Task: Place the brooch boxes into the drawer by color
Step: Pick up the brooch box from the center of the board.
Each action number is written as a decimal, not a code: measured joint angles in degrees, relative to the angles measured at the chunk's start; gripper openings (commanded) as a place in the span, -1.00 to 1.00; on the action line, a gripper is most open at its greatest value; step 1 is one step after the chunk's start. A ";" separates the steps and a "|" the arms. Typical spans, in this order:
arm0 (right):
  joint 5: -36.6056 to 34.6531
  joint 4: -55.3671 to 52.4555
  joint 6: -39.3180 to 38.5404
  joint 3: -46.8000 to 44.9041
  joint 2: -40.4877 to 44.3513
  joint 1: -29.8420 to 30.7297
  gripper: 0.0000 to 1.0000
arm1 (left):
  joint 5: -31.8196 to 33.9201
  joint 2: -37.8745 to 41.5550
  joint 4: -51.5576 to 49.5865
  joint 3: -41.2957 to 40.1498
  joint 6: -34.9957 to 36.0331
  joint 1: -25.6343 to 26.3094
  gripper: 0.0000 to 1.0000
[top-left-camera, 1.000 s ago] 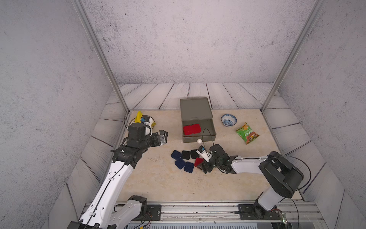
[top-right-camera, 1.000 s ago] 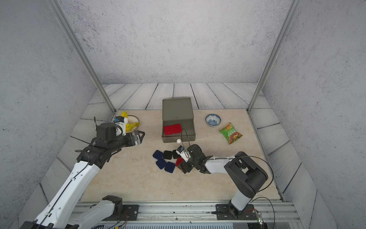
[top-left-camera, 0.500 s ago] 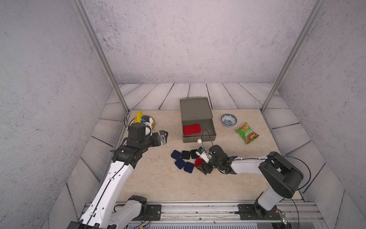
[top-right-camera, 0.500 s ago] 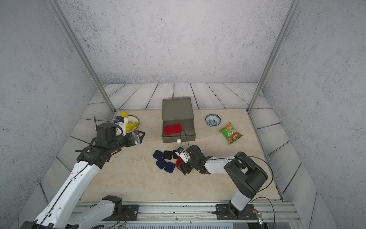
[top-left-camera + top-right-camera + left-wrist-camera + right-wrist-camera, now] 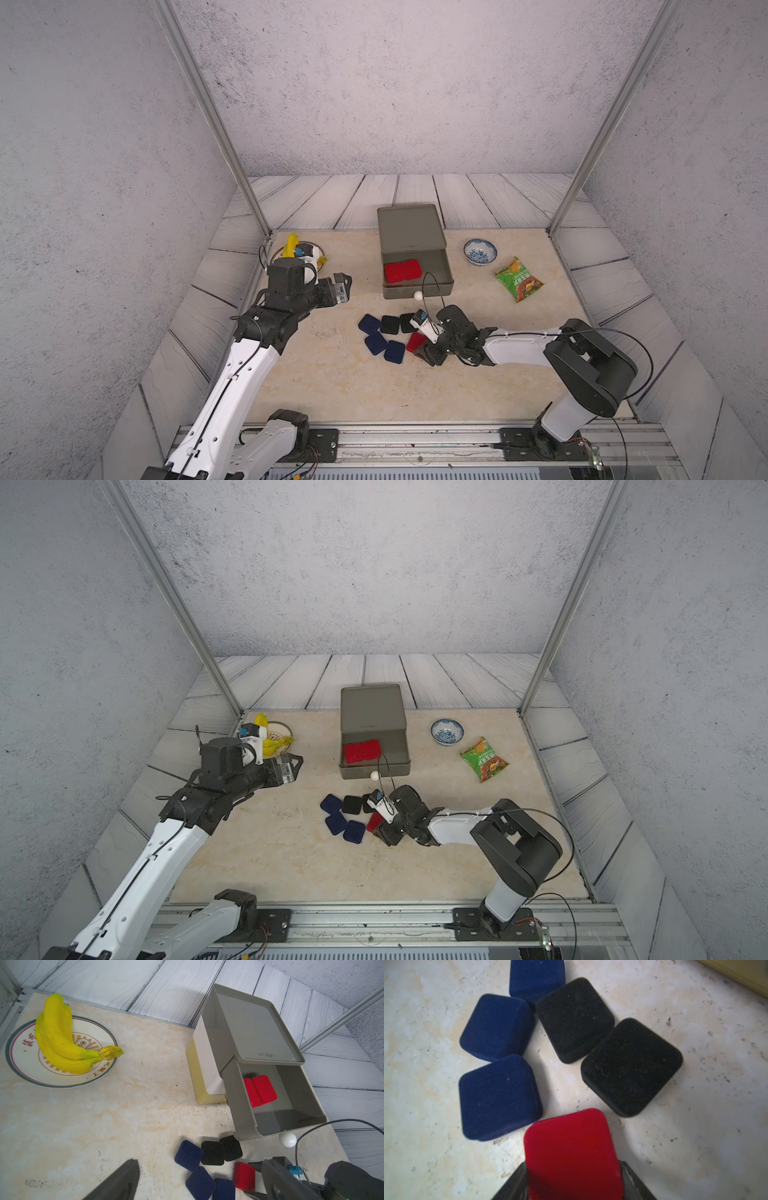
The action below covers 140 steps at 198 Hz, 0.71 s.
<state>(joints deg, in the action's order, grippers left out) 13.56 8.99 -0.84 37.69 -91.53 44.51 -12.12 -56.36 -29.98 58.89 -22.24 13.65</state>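
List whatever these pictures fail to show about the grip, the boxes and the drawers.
- Right claw grip on the loose red box: in the right wrist view the bottom edge cuts off the fingers, so contact is unclear.
- White drawer and yellow drawer contents: in the left wrist view both are closed.
- The same box in both top views: partly hidden under the right arm.
- Snack packet print: too small in the top views.
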 measured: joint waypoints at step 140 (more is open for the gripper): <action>-15.58 -28.24 3.43 21.05 26.45 0.07 -0.05 | -0.11 0.35 -0.09 0.00 -0.28 0.00 0.96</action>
<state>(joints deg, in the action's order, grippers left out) -2.02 -19.25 2.59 58.74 -65.08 44.58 -12.23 -56.01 -30.06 58.89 -22.52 13.65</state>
